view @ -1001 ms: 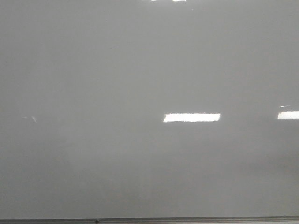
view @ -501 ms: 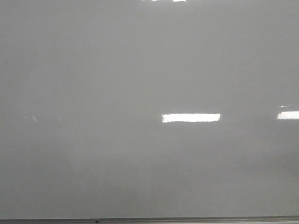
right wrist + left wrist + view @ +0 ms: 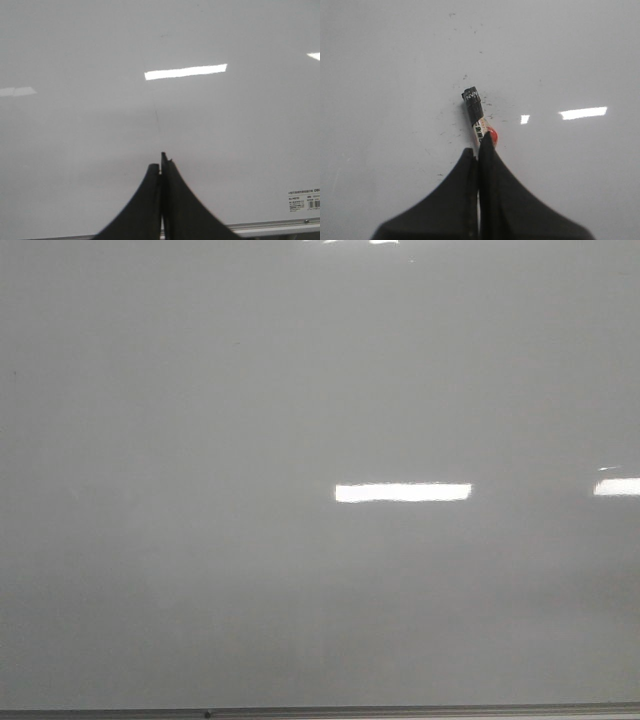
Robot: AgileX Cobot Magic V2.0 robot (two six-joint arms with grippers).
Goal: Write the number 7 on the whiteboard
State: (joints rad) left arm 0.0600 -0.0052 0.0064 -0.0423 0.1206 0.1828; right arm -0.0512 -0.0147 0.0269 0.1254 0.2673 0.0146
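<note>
The whiteboard (image 3: 200,420) fills the front view, pale grey and glossy; no black number 7 shows on it, and neither gripper is in that view. In the left wrist view my left gripper (image 3: 477,146) is shut on a marker (image 3: 473,102) with a black end, a white label and a red spot. The marker points at the whiteboard (image 3: 570,50); I cannot tell whether it touches. In the right wrist view my right gripper (image 3: 161,162) is shut and empty over the whiteboard (image 3: 75,150). A faint thin grey line (image 3: 158,120) runs on the board beyond its fingertips.
Bright rectangular light reflections (image 3: 403,492) lie on the board. A thin grey bottom frame (image 3: 400,710) runs along its lower edge and also shows in the right wrist view (image 3: 280,228), next to a small printed label (image 3: 304,201). Small dark specks (image 3: 490,105) surround the marker's end.
In the front view the middle reflection has grown longer towards the left, and the faint small marks at the left of the board no longer show.
</note>
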